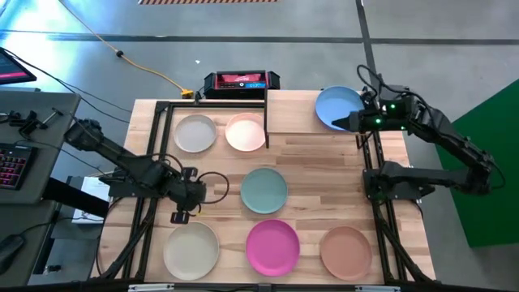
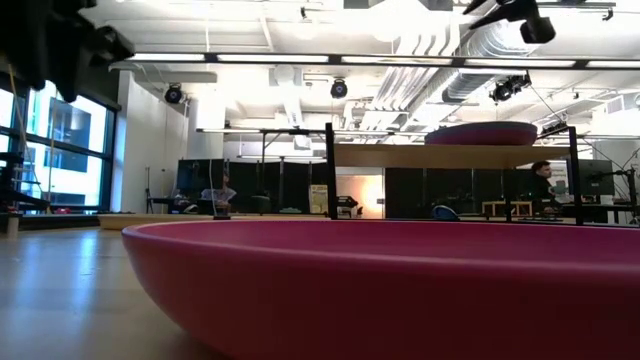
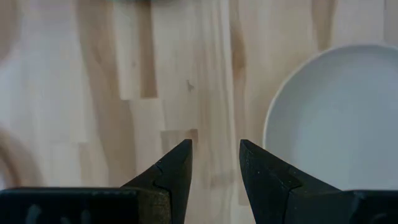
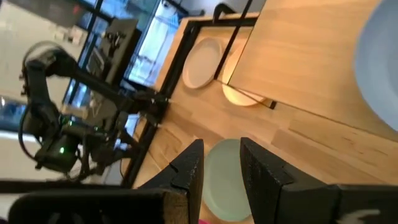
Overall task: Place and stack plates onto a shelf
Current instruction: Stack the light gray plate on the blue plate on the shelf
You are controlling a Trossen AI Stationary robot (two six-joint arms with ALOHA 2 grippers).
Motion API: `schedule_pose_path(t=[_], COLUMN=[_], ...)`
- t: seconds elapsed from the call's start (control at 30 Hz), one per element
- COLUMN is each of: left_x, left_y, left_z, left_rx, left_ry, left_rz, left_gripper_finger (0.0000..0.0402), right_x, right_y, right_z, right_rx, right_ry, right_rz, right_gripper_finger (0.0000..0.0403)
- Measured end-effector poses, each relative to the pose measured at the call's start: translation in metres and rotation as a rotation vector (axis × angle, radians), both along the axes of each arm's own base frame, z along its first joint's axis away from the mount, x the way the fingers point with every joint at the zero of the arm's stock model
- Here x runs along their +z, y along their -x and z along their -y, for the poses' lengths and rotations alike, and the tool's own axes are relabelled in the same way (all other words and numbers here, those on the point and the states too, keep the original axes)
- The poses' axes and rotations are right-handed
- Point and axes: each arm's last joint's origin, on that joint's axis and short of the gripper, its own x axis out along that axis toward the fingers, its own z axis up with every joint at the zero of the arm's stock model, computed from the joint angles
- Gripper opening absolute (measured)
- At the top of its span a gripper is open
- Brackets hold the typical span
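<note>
Near row on the tabletop: cream plate, magenta plate, tan plate, all flat, round, no long axis. Left gripper hovers above, beside the teal plate; fingers apart, empty.

Far: blue plate on the shelf, flat, close to its right end. Right gripper at its rim; fingers part-open, no hold visible.

Risk: a nudge could slide it off.

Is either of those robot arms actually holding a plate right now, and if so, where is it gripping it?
No. The left pincer is open over bare wood, and the right pincer is empty, beside the blue plate on the shelf.
</note>
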Motion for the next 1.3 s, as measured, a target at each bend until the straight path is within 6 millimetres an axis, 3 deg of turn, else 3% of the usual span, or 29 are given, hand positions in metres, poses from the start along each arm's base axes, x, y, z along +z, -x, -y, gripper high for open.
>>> schedule_pose_path(t=[0.33,0.87,1.3], left_x=[-0.034,-0.084,-0.097], left_y=[0.005,-0.003,-0.011], left_z=[0.01,0.039,0.048], left_rx=[0.034,-0.02,-0.032], left_ry=[0.069,0.033,0.087], left_rz=[-0.019,-0.156,-0.188], left_gripper_finger=[0.0122,0.0122,0.0122], right_x=[-0.002,-0.004,-0.004], right_y=[-0.02,-0.023,-0.023], right_z=[0.0,-0.001,-0.001], right_rx=[0.096,0.129,0.131], right_ry=[0.052,0.085,0.088], right_rz=[-0.014,-0.028,-0.029], right_gripper_finger=[0.0087,0.0087,0.0087])
